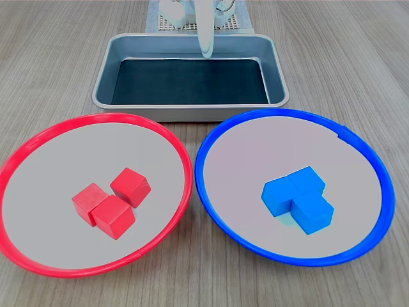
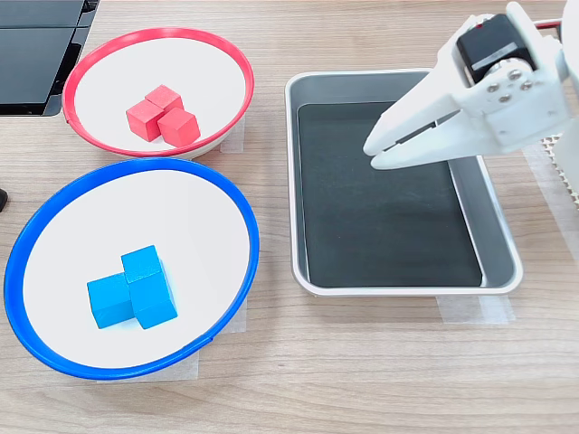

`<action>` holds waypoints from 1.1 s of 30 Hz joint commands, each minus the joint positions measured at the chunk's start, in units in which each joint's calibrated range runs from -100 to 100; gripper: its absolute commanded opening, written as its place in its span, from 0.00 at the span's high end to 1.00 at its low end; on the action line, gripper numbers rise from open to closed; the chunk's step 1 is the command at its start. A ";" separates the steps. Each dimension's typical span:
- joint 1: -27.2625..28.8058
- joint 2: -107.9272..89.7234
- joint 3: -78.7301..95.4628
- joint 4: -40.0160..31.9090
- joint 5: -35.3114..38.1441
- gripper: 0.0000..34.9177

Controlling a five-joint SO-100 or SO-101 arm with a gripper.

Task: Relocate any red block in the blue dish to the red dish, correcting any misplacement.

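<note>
A wooden worktop [image 1: 358, 57] carried two large shallow dishes and a rectangular metal tray [image 2: 496, 237]. In both exterior views the red dish [image 1: 38, 144] held three small red cubes [image 1: 112, 201] clustered together near its middle, touching one another. The blue dish [image 1: 377, 166] held only a tight cluster of blue blocks [image 1: 299, 198]; no red block lay in it. So every red block was already in the red dish, and as far as these views showed, nothing was misplaced.

In the second exterior view the white gripper [image 2: 373, 152] hung over the tray, well apart from both dishes, pointing toward the second exterior view's left. Its fingers [image 2: 412, 108] were drawn almost together, with only a thin slit between them, and they held nothing.

Judging from this layout, the main risk was needless action. If the arm reached into the blue dish anyway, it could seize a blue block and carry it to the red dish, creating the very error the task meant to fix. A reach into the red dish might scatter the touching red cubes or nudge the dish itself. Any low sweep out of the tray could also clip the tray's raised rim.
</note>
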 commanded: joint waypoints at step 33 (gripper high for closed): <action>0.76 -0.08 0.00 0.60 -1.27 0.99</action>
